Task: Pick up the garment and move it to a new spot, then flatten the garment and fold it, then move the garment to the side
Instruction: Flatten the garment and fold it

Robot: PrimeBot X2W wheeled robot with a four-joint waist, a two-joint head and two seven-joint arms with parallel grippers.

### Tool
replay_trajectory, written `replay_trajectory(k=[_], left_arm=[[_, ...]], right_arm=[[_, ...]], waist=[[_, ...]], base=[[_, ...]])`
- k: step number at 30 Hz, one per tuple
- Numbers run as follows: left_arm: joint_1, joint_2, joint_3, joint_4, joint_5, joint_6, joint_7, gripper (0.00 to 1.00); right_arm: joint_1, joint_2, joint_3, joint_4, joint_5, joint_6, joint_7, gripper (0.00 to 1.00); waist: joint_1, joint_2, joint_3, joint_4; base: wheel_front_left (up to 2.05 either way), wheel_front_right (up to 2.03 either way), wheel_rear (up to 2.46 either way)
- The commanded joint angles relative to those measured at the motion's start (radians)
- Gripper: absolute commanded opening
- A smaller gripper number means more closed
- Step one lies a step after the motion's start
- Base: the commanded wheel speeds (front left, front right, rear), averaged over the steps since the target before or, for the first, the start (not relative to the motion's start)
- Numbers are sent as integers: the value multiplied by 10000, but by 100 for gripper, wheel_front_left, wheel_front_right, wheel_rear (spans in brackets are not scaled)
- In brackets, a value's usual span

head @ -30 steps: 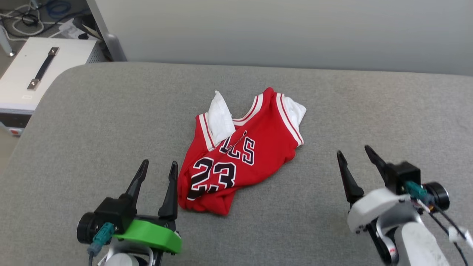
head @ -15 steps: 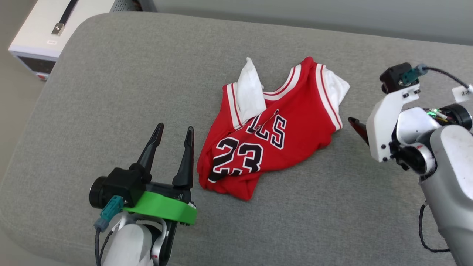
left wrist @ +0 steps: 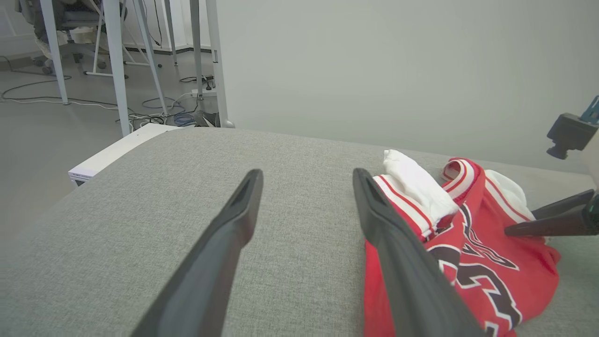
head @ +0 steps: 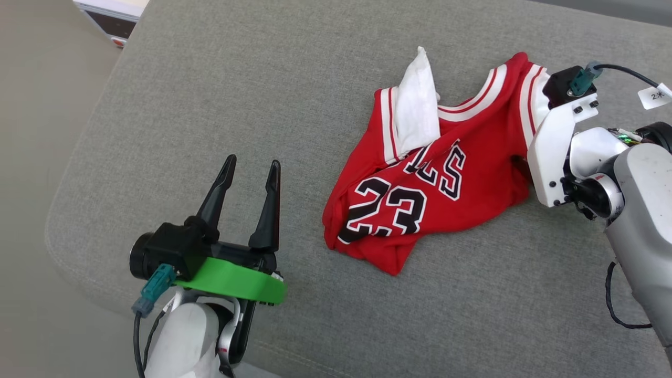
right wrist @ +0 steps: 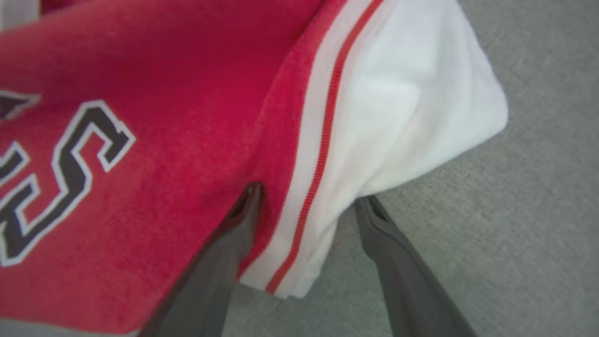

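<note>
The garment (head: 462, 194), red with white sleeves and a black 23, lies crumpled on the grey cushion (head: 236, 79). One white sleeve is flipped up over its chest. My left gripper (head: 252, 164) hovers open to the garment's left, apart from it; in the left wrist view its jaws (left wrist: 307, 173) hold nothing and the garment (left wrist: 472, 243) lies to their right. My right gripper (right wrist: 309, 194) points down at the garment's right shoulder. It is open, its fingers straddling the striped trim (right wrist: 323, 140) beside the white sleeve (right wrist: 421, 107). The left wrist view shows the right gripper (left wrist: 519, 223) from the side.
The cushion's rounded left edge (head: 84, 157) drops to bare floor (head: 37, 157). A white box (head: 113, 10) stands off the far left corner. A plain wall (left wrist: 374, 70) rises behind the cushion, with metal legs and cables (left wrist: 117, 70) on the floor at left.
The head camera has tilted down and turned left. My right arm has swung from the near right up to the garment's right shoulder, fingers now pointing down onto its edge. The left gripper has shifted a little sideways.
</note>
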Motion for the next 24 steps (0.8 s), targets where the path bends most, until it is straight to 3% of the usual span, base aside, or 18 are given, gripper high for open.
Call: replay_trajectory(k=[1,2,3,4,5,14,24], left_arm=[[-152,-52,2,-16,-116,-68,-57,100],[-146,-53,5,-9,-131,-68,-57,100],[-137,-53,14,3,-144,-68,-57,100],[-129,-54,28,18,-148,-68,-57,100],[-112,-54,49,43,-146,-68,-57,100],[156,-55,208,256,27,-69,-57,100],[539,-56,211,320,219,-69,-57,100]], right_arm=[[30,-7,207,305,21,-4,-71,100],[47,-12,302,411,56,-4,-108,100],[64,-26,420,508,102,-4,-181,50],[76,-47,517,564,142,-4,-266,33],[91,-91,622,628,196,-4,-387,0],[472,-822,1353,534,547,-4,-1626,0],[1699,-2465,1429,272,870,-4,-2295,0]], waist=[[-2,0,183,195],[-2,0,179,189],[-2,0,167,170],[-2,0,142,143],[-2,0,96,102],[-2,0,-807,-591],[-2,0,-1556,-1240]], base=[[0,0,0],[0,0,0],[0,0,0],[0,0,0],[0,0,0],[0,0,0],[0,0,0]])
